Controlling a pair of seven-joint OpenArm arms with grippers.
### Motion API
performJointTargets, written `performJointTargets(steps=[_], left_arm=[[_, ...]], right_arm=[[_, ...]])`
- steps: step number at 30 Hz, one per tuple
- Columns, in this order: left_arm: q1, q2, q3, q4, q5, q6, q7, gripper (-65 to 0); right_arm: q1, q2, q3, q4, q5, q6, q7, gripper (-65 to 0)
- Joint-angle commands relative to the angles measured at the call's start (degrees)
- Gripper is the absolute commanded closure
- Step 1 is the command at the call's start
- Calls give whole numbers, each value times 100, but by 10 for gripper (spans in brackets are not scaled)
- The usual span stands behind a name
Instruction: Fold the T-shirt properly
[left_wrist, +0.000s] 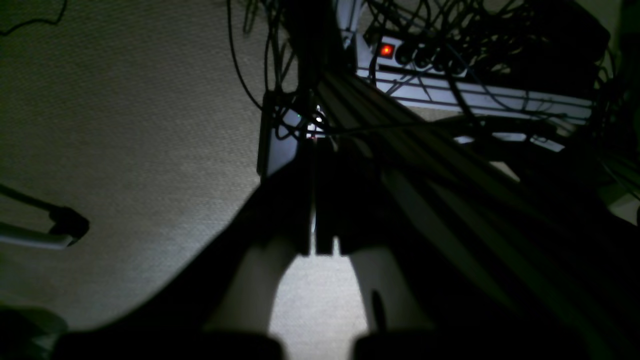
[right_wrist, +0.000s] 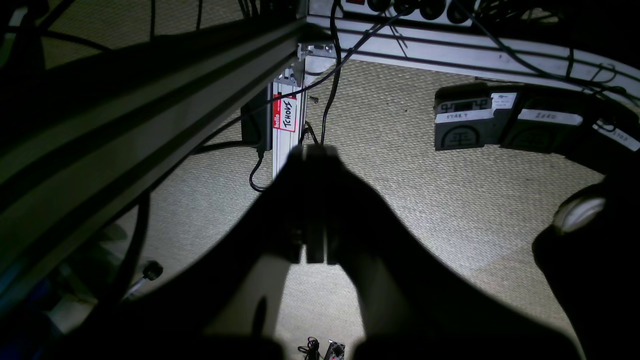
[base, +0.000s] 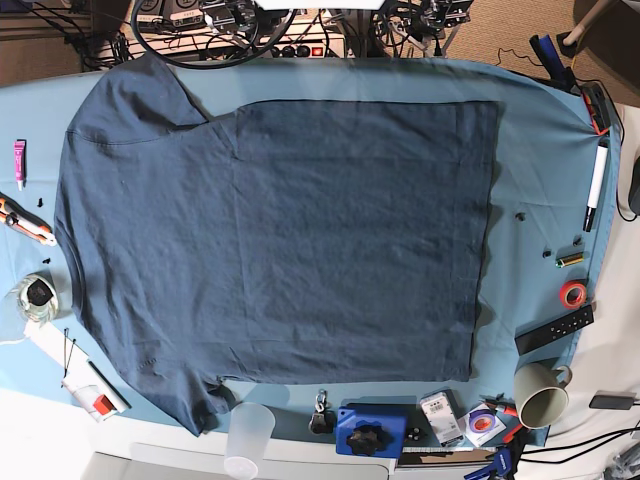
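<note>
Carpet (left_wrist: 125, 150) fills the left wrist view, where the left pincer (left_wrist: 316, 240) hangs with fingers pressed together beside a cable-draped frame (left_wrist: 475, 100). Right wrist view: the right pincer (right_wrist: 314, 220) is likewise closed on nothing above carpet, near labelled foot pedals (right_wrist: 467, 125). Base view: the T-shirt (base: 280, 240) lies spread flat across the blue-clothed desk (base: 540, 150), a mug near its hem corner.

Mug, clear cup (base: 247, 439), marker (base: 595, 187), tape roll (base: 573, 293).
</note>
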Motion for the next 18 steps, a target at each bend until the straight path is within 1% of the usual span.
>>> performJointTargets(steps=[1,15,18], left_arm=[[13,31,15,33,26,-59,-55,0],[15,31,15,33,26,-59,-55,0],[33,24,15,33,28,-57,-35,0]], right_arm=[[-11,35,-9,37,13,50,0,0],[-11,35,-9,37,13,50,-4,0],[-15,63,-9,46,13,50,-234,0]])
